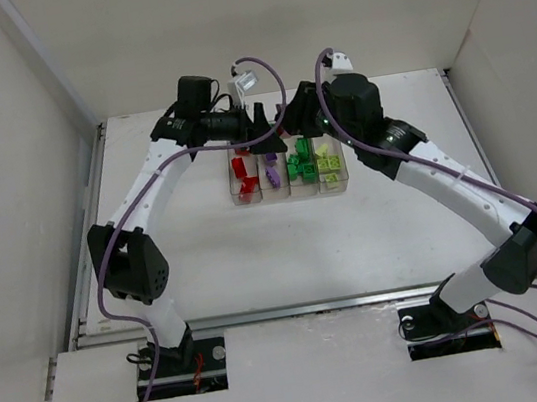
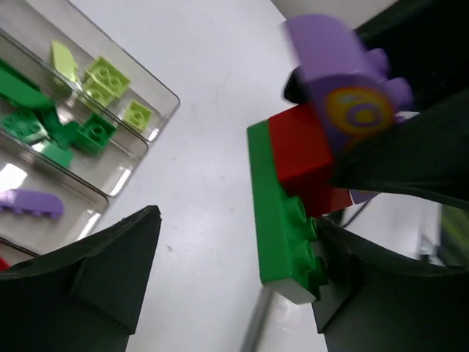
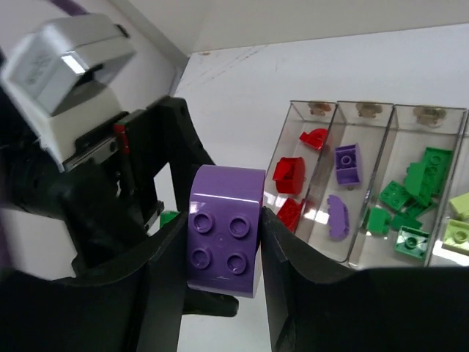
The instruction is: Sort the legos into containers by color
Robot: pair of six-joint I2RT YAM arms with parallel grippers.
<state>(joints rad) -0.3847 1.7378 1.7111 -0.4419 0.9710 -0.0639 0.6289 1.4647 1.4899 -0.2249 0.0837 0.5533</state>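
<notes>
While the right gripper (image 3: 222, 220) is clamped on a purple round-topped plastic brick (image 3: 223, 238), the left gripper (image 2: 238, 220) has its jaws apart around the red brick (image 2: 300, 158) and green plate (image 2: 282, 235) stuck beneath it, which sit nearer one jaw. An off-centre squeeze could twist the stack loose outside the clear smoky bins (image 3: 396, 107). Only the left wrist view shows the red brick clearly.

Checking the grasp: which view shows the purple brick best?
Right wrist: the purple brick is sharp, clamped in the right gripper. Left wrist shows it blurred, against a red brick; top external hides it.
</notes>
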